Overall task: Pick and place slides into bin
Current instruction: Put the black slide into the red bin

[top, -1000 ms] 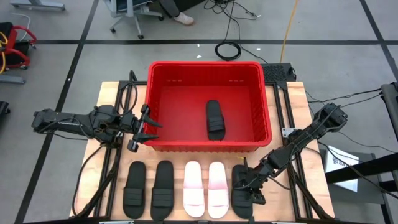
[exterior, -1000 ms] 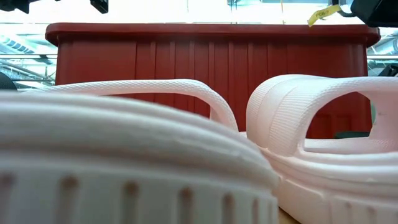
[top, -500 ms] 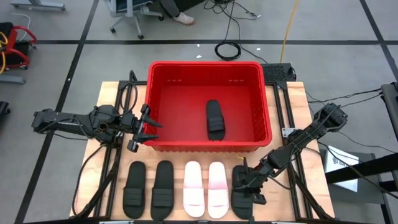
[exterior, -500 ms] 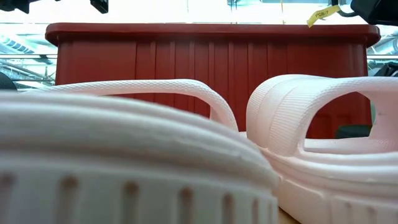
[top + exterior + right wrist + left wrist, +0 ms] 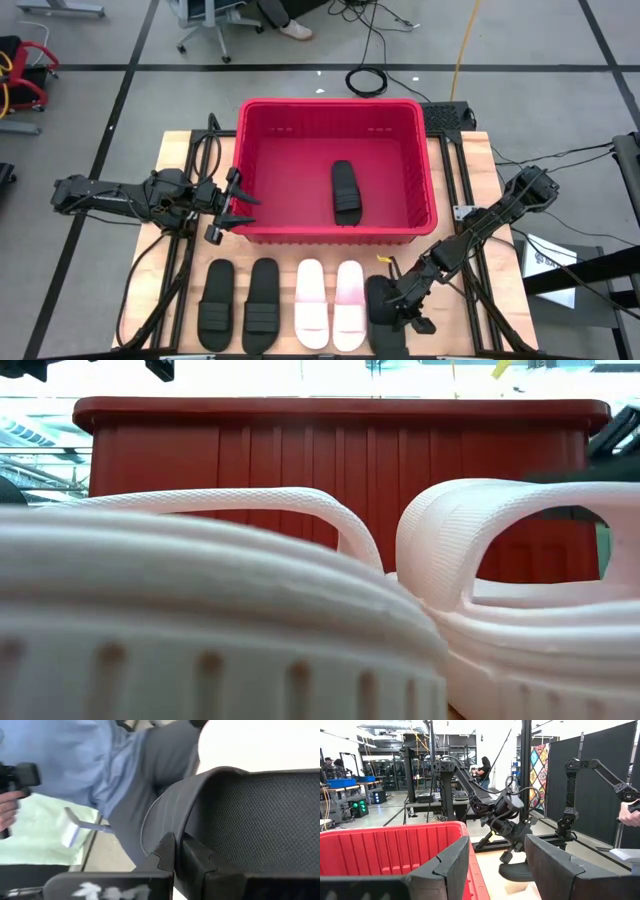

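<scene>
So the right tool [image 5: 407, 312] is at about 5 o'clock, a little above the worktop [image 5: 180, 150], clamped tight on the edge of a black slide [image 5: 383, 312]. The right wrist view shows its dark fingers [image 5: 172, 855] pinched together on the sandal's rim, so that one looks grabbed and, I'd guess, about to go up. The left tool [image 5: 232, 207] hangs at 9 o'clock, right by the near-left corner of the red bin [image 5: 262, 120], jaws spread wide, holding nothing.

Progress-wise: one black slide in the bin [image 5: 345, 192] is done. Four more sit in a row at 6 o'clock, two black ones [image 5: 240, 303] and the pale pair [image 5: 330, 303], untouched. So one in, one in hand, four to go.

Hard to see: the low view is basically all pale sandal and bin wall. The held slide is partly covered by the arm from above, so I can't tell if it's off the worktop yet.
</scene>
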Controlling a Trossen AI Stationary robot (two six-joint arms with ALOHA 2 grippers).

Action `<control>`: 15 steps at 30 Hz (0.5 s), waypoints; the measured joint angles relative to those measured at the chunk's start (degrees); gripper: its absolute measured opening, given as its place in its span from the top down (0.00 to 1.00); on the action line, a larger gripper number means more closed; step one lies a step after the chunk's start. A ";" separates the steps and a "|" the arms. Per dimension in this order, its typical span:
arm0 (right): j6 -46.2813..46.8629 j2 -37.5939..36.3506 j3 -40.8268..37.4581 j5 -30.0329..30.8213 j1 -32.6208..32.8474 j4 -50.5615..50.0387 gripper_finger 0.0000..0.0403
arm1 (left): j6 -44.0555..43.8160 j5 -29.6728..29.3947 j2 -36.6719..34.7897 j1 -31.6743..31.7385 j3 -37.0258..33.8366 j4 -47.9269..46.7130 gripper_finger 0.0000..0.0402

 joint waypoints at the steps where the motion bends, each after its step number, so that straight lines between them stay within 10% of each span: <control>1: -0.04 0.00 0.00 -0.48 -0.12 0.71 0.99 | 0.00 0.00 0.01 0.00 0.01 0.00 0.51; 15: -9.84 0.00 0.00 -12.03 -6.74 16.77 0.98 | 0.00 -0.03 -0.01 0.02 -0.01 -0.01 0.51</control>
